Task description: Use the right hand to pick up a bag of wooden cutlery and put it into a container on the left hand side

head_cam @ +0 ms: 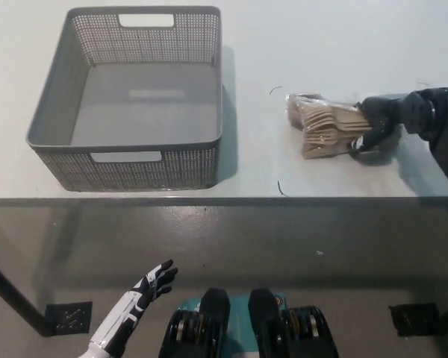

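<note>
A clear bag of wooden cutlery [325, 124] lies at the right of the white table, its right end touched by my black right hand [381, 119], which is not shut on it. The bag rests on the tabletop, its far end pointing left. The grey mesh container [60, 112] stands empty at the table's left, well apart from the bag. My white left hand [138, 302] hangs below the table's front edge at the lower left, fingers spread and holding nothing.
The table's front edge [224, 199] runs across the middle of the picture. Small dark marks [281, 188] lie on the tabletop between container and bag. Bare tabletop separates the container from the bag.
</note>
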Available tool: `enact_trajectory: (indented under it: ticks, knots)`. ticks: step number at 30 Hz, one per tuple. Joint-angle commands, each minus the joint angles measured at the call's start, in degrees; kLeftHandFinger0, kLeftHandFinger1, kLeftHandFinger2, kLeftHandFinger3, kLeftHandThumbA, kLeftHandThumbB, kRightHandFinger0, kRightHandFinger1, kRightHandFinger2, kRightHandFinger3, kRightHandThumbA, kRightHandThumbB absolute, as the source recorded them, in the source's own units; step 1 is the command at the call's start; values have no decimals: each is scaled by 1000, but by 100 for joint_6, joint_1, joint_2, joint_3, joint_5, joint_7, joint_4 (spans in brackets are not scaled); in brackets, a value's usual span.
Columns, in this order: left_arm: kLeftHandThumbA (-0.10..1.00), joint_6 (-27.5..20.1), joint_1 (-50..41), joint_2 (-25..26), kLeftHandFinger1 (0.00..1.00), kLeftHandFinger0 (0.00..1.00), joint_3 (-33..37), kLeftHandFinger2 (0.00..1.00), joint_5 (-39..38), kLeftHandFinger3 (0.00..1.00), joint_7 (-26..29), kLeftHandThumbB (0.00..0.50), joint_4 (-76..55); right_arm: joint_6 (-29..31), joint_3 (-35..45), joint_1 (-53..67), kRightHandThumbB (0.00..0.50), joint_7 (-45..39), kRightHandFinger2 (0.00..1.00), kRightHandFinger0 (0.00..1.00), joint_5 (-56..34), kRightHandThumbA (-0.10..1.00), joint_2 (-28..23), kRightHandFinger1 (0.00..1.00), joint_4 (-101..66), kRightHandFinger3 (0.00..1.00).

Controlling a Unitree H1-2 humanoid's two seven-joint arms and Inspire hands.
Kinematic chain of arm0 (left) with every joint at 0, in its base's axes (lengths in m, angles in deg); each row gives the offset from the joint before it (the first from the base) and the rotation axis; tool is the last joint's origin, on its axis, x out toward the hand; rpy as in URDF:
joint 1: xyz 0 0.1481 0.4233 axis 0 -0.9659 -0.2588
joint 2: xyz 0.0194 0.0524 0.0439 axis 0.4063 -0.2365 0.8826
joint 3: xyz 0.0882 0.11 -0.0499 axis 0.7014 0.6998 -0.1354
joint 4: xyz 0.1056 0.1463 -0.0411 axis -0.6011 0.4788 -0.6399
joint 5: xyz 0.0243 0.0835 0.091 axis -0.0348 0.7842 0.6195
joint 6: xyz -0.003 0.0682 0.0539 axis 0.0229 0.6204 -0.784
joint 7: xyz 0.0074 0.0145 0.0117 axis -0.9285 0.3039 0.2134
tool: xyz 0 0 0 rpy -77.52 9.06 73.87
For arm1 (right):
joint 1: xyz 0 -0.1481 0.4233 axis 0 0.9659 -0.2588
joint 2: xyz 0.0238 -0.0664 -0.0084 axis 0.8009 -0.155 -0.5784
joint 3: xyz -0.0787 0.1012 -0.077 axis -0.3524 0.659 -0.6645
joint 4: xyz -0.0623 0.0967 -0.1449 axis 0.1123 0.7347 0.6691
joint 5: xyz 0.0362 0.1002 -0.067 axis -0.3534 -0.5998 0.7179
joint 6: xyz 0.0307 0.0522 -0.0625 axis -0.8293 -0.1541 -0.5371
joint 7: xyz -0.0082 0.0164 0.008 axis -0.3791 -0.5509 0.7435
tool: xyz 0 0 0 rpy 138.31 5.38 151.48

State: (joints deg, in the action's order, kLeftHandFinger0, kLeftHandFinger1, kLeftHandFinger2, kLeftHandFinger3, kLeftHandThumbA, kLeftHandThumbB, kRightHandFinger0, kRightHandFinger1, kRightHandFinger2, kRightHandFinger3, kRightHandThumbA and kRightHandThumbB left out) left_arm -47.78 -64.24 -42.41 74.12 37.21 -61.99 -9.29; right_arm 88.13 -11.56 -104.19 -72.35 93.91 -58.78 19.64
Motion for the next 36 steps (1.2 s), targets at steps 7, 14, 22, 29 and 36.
enact_trajectory:
  ticks: [7, 14, 22, 29, 36]
  knots:
    - [1000, -291, 115, 108, 1000, 1000, 47, 1000, 47, 1000, -119, 363, -29, 908, 15, -302, 290, 1610, 456, 300, 62, -69, 488, 371, 608, 561]
    - [1000, -291, 217, 136, 1000, 1000, 47, 1000, 126, 1000, -97, 363, 27, 1430, 260, -133, 107, 2952, 933, 66, -63, -100, 335, 575, 610, 992]
    - [1000, -291, 183, 111, 1000, 1000, 54, 1000, 160, 1000, -78, 367, 22, 1746, 777, -64, 79, 3291, 998, 71, -435, -100, 231, 578, 649, 964]
    - [1000, -291, 188, 115, 1000, 1000, 64, 1000, 140, 1000, -112, 363, 64, 2225, 1970, -123, 101, 3384, 823, 0, -1313, -100, 271, 429, 602, 894]
    - [1000, -291, 169, 110, 1000, 1000, 58, 1000, 163, 1000, -88, 362, 70, 1975, 3080, -473, 118, 3156, 868, 10, -2017, -100, 384, 477, 351, 892]
